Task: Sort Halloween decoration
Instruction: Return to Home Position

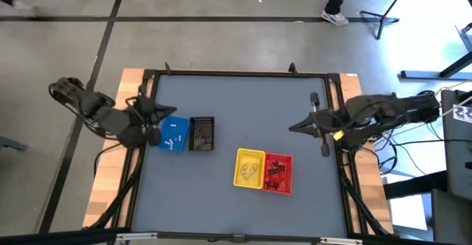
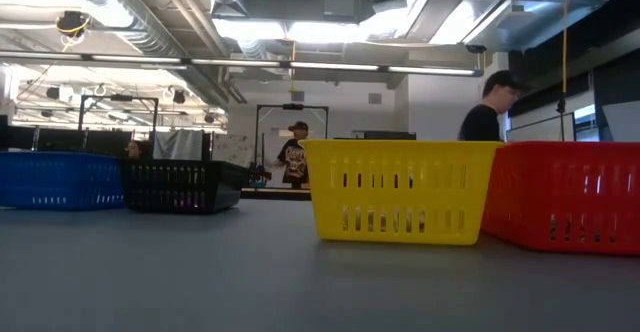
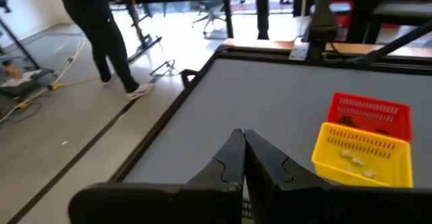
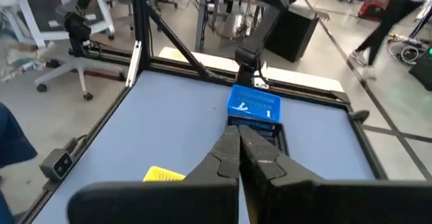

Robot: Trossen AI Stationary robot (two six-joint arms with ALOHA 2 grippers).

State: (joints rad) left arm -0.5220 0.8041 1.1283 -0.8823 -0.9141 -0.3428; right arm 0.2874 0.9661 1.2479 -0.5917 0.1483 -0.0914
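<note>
Fingers of both grippers are clenched, empty; left gripper (image 1: 153,119) sits beside the blue basket (image 1: 174,134), nearer its trinkets (image 1: 174,137) than right gripper (image 1: 296,128).

Slotted glossy plastic yellow basket (image 2: 400,190) stands on smooth matt grey table (image 2: 200,272).

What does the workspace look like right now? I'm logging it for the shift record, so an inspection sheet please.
Surface: grey table, bare between baskets.
Job's things: trinkets lie in all four baskets.
Clutter: blue basket beside black basket; yellow basket touching red basket.
Grippers: left gripper at blue basket, fingers shut; right gripper over table's right, shut.
Cables: bundle right of table.
Surroundings: person behind table.
</note>
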